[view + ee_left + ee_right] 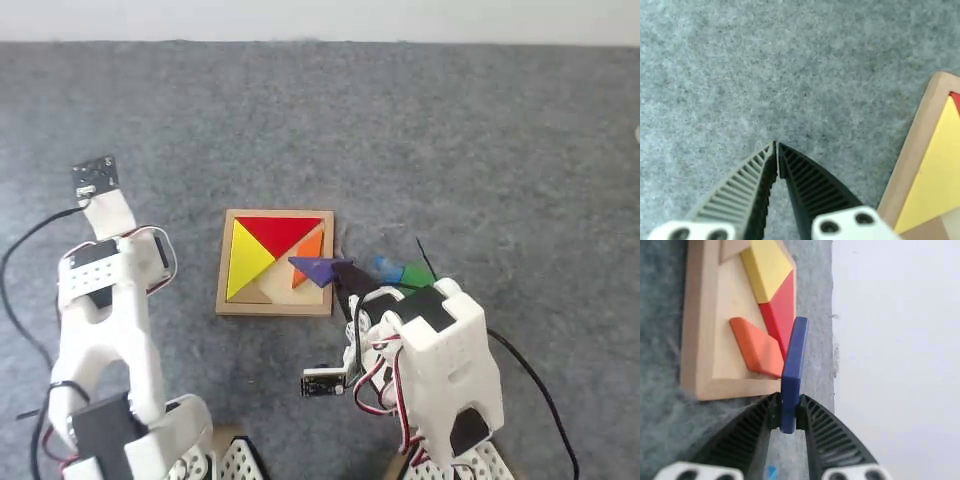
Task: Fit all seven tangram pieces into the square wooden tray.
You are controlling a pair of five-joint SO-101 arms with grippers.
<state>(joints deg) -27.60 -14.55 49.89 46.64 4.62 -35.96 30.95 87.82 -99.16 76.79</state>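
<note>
The square wooden tray lies mid-table and holds a red triangle, a yellow triangle and an orange piece. My right gripper is shut on a purple piece, held about flat above the tray's right side. In the right wrist view the purple piece is clamped between the fingers over the orange piece. A blue piece and a green piece lie on the carpet right of the tray. My left gripper is shut and empty, over bare carpet left of the tray.
Grey carpet covers the table. A natural-wood triangle sits in the tray's lower part. Both arm bases stand at the near edge. Cables trail beside each arm. Open carpet stretches behind the tray.
</note>
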